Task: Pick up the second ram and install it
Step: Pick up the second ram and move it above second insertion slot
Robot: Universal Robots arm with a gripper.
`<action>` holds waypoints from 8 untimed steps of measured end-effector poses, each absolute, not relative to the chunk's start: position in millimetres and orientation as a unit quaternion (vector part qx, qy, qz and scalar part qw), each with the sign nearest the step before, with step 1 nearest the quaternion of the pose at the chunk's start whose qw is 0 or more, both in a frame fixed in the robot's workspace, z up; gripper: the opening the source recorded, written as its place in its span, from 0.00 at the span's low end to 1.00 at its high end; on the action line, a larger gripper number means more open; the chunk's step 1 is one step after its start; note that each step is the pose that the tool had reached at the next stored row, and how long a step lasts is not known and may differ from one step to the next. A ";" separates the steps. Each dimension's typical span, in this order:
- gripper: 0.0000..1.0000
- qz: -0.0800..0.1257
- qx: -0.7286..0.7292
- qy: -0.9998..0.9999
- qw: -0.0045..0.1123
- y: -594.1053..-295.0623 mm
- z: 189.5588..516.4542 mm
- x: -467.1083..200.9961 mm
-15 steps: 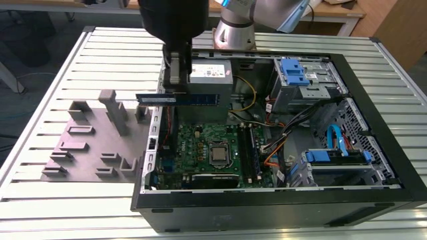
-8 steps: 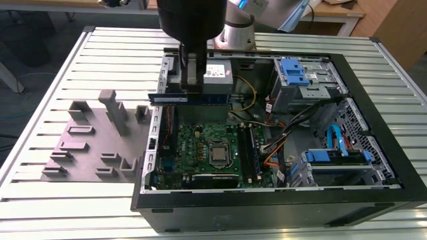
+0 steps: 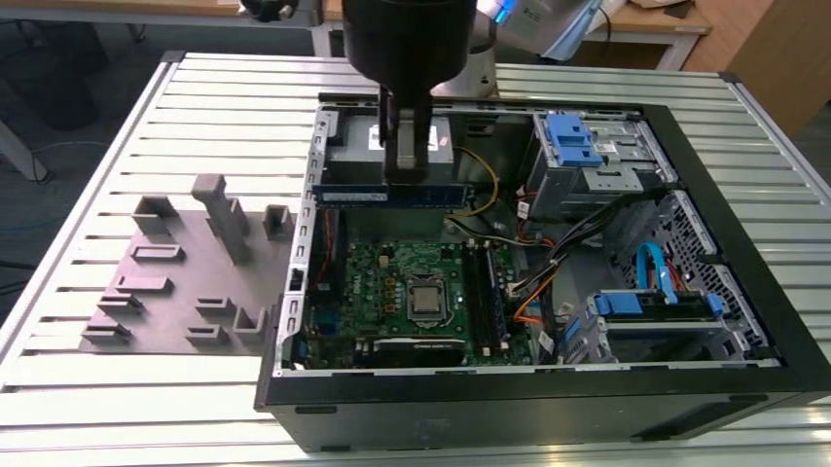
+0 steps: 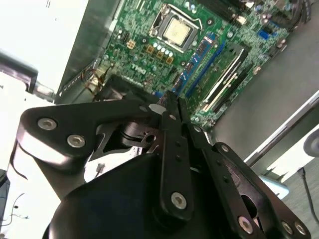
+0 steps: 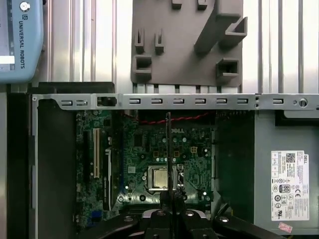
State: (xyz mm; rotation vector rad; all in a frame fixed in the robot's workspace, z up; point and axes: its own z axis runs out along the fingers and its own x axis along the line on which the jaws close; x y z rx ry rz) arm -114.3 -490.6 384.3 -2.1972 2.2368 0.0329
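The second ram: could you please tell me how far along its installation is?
Done: the pick-up. The claw is shut on the second ram and holds it level above the open computer case. In hand: the stick hangs over the motherboard, seen edge-on in the first wrist view. Left: seating it, since it is not yet in the memory slots.

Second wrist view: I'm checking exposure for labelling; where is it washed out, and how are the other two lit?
Second wrist view: the table beside the case is blown out white, the gripper dark. Exterior view: even light, the second ram plainly lit. First wrist view: the motherboard is lit, the case interior beside it in shadow.
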 end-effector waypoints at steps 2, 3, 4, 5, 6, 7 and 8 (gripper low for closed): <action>0.10 0.011 -0.701 0.713 0.002 -490.6 383.2 -107.3; 0.10 0.011 -0.701 0.713 0.002 -490.6 382.6 -103.5; 0.10 0.012 -0.701 0.713 0.002 -490.7 381.9 -99.5; 0.10 0.012 -0.701 0.713 0.001 -490.7 380.9 -95.6; 0.10 0.013 -0.701 0.713 0.001 -490.7 379.6 -92.3; 0.10 0.013 -0.701 0.713 0.000 -490.7 378.2 -88.4; 0.10 0.014 -0.701 0.713 -0.001 -490.7 376.4 -83.9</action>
